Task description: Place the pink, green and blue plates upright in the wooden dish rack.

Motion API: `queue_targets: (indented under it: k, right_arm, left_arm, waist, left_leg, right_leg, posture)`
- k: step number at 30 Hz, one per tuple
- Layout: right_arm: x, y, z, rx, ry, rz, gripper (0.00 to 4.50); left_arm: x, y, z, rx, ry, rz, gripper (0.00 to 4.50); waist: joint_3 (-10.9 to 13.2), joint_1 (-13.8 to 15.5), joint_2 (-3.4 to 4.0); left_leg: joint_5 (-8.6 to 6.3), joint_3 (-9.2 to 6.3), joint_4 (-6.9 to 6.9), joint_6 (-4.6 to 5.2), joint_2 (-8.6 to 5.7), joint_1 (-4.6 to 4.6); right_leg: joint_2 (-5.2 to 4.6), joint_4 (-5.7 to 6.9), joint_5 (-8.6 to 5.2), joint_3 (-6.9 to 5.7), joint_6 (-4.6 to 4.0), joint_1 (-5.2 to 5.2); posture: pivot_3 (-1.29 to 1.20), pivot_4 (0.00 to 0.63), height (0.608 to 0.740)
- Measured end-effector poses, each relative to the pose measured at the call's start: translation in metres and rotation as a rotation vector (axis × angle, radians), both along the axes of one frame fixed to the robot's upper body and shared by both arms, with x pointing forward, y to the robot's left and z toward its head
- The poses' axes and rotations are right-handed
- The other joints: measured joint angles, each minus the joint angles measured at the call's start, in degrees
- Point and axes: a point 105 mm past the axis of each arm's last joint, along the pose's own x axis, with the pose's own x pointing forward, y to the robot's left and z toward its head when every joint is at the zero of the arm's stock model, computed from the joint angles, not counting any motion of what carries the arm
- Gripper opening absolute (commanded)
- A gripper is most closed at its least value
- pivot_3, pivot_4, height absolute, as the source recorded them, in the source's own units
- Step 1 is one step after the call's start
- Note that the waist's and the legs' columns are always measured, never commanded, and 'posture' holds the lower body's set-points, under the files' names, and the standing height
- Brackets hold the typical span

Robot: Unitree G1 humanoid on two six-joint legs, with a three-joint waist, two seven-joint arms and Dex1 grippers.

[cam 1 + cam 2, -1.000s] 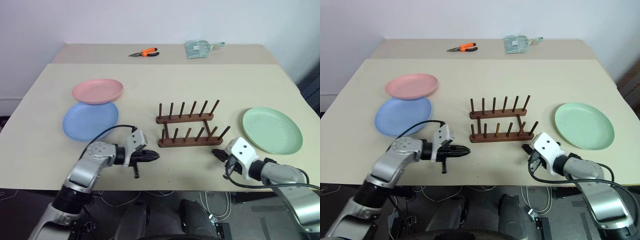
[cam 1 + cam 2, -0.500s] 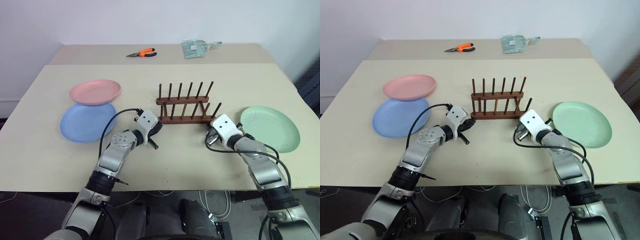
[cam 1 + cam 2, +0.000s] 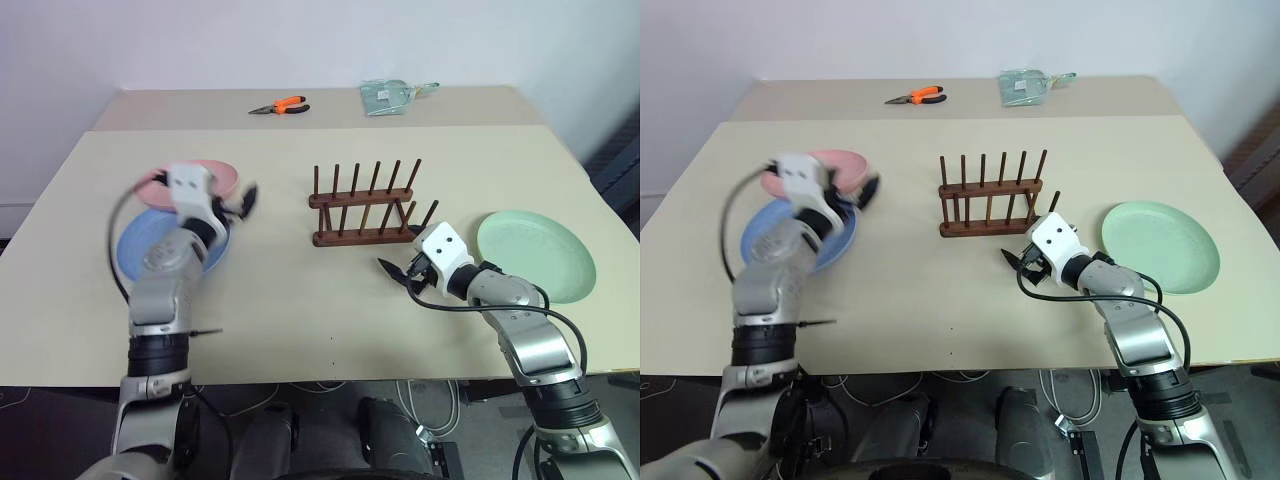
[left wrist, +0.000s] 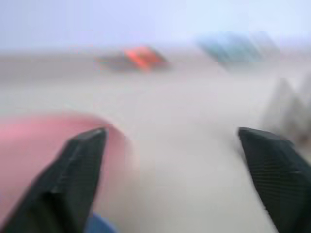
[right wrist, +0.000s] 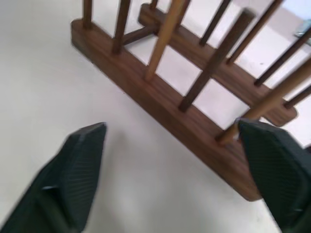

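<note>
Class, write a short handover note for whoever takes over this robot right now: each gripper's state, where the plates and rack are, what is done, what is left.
Left gripper: open, empty, raised beside the pink plate.
Right gripper: open, empty, low over the table, facing the near rail of the rack.
Pink plate lies flat with its edge over the blue plate, on the robot's left of the rack. Green plate lies flat on the right.
Done: nothing; the rack holds no plate.
Left: stand all three plates upright between the pegs. The pink one looks likely to go first.

Bright, even; left arm motion-blurred.
</note>
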Motion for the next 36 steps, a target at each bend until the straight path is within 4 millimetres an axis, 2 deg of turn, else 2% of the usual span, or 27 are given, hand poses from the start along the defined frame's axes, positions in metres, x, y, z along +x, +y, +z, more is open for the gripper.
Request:
queue_targets:
  k: [3,5,10,16,18,20,22,26,27,29,31,33,36]
  right_arm:
    - [0.001,0.007,-0.008,-0.025,0.019,0.029,4.22]
    - [0.003,0.007,-0.008,-0.031,0.016,0.033,4.22]
    - [0.009,0.007,-0.004,-0.047,-0.009,0.041,4.22]
    - [0.009,0.011,0.0,-0.043,-0.033,0.066,4.22]
    - [0.01,0.01,0.001,-0.042,-0.038,0.062,4.22]
    - [0.011,0.008,0.003,-0.039,-0.049,0.05,4.22]
    - [0.011,0.007,0.006,-0.035,-0.066,0.037,4.22]
    - [0.008,0.002,0.016,0.009,-0.074,0.027,4.5]
    - [0.007,0.001,0.02,0.023,-0.072,0.025,4.5]
    - [0.005,-0.001,0.028,0.038,-0.077,0.029,4.5]
    - [0.002,-0.002,0.038,0.008,-0.106,0.043,4.5]
    - [0.003,0.001,0.059,-0.024,-0.177,0.067,4.5]
    - [0.007,0.019,0.098,-0.13,-0.372,0.131,4.5]
  left_arm:
    - [-0.004,0.033,0.028,-0.22,-0.086,0.211,4.22]
    - [-0.01,0.052,0.026,-0.322,-0.071,0.326,4.22]
    - [-0.022,0.084,-0.011,-0.492,0.088,0.498,4.22]
    - [-0.021,0.085,-0.042,-0.66,0.248,0.445,4.22]
    - [-0.017,0.084,-0.056,-0.745,0.306,0.43,3.72]
    - [-0.011,0.081,-0.064,-0.817,0.348,0.405,2.92]
    - [-0.004,0.078,-0.066,-0.863,0.369,0.379,1.79]
    - [0.008,0.082,-0.063,-0.906,0.358,0.358,0.06]
    - [0.009,0.082,-0.062,-0.902,0.352,0.344,0.06]
    - [0.014,0.073,-0.052,-0.876,0.316,0.278,0.06]
    - [0.017,0.057,-0.034,-0.782,0.262,0.183,0.06]
    - [0.017,0.03,-0.008,-0.658,0.197,0.05,0.06]
    - [0.012,-0.022,0.026,-0.5,0.126,-0.146,0.06]
  waist:
    - [0.01,-0.07,-0.01]
    - [0.01,-0.23,-0.01]
    - [0.03,-0.21,-0.05]
    - [0.07,-0.02,-0.16]
    - [0.07,-0.11,-0.17]
    - [0.08,-0.1,-0.18]
    - [0.09,-0.08,-0.2]
    - [0.09,-0.13,-0.2]
    - [0.09,-0.15,-0.2]
    - [0.1,-0.11,-0.23]
    - [0.14,-0.01,-0.28]
    - [0.17,-0.08,-0.32]
    - [0.17,-0.19,-0.31]
  left_leg:
    - [0.0,0.01,-0.01,-0.02,-0.01,-0.01]
    - [0.0,0.03,-0.02,-0.02,0.0,0.02]
    - [0.01,0.02,0.0,-0.03,-0.01,0.01]
    - [0.02,0.0,0.03,-0.04,-0.04,0.0]
    - [0.02,-0.01,0.03,-0.05,-0.03,0.0]
    - [0.02,-0.01,0.03,-0.05,-0.03,-0.01]
    - [0.02,0.0,0.03,-0.06,-0.03,-0.01]
    - [0.02,0.01,0.02,-0.06,-0.03,-0.01]
    - [0.03,0.02,0.02,-0.06,-0.04,-0.01]
    - [0.03,0.01,0.02,-0.06,-0.04,-0.03]
    - [0.03,0.01,0.03,-0.07,-0.04,-0.08]
    - [0.03,0.03,0.03,-0.07,-0.05,-0.08]
    - [0.03,0.04,-0.01,-0.07,-0.03,-0.01]
  right_leg:
    - [-0.01,-0.03,0.02,0.01,0.04,-0.01]
    - [0.0,-0.02,0.02,0.01,0.05,-0.01]
    - [0.02,-0.01,0.03,0.01,0.05,-0.01]
    - [0.02,0.0,0.03,0.01,0.05,0.02]
    - [0.03,0.01,0.03,0.0,0.05,0.0]
    - [0.03,0.01,0.04,0.0,0.05,0.0]
    - [0.03,0.0,0.04,0.01,0.05,-0.01]
    - [0.03,0.0,0.04,0.01,0.05,-0.01]
    - [0.03,-0.02,0.04,0.02,0.05,-0.01]
    - [0.03,-0.02,0.04,0.01,0.05,-0.01]
    - [0.02,-0.03,0.04,0.01,0.05,-0.03]
    - [0.02,-0.04,0.05,0.03,0.04,-0.02]
    - [0.02,-0.03,0.04,0.03,0.05,0.0]
  posture:
    - [0.0,0.15,0.74]
    - [0.0,0.15,0.74]
    - [0.0,0.15,0.74]
    - [0.0,0.15,0.74]
    - [0.0,0.15,0.74]
    - [0.0,0.15,0.74]
    - [0.0,0.15,0.74]
    - [0.0,0.15,0.74]
    - [0.0,0.15,0.74]
    - [0.0,0.15,0.74]
    - [0.0,0.15,0.74]
    - [0.0,0.15,0.74]
    - [0.0,0.15,0.74]
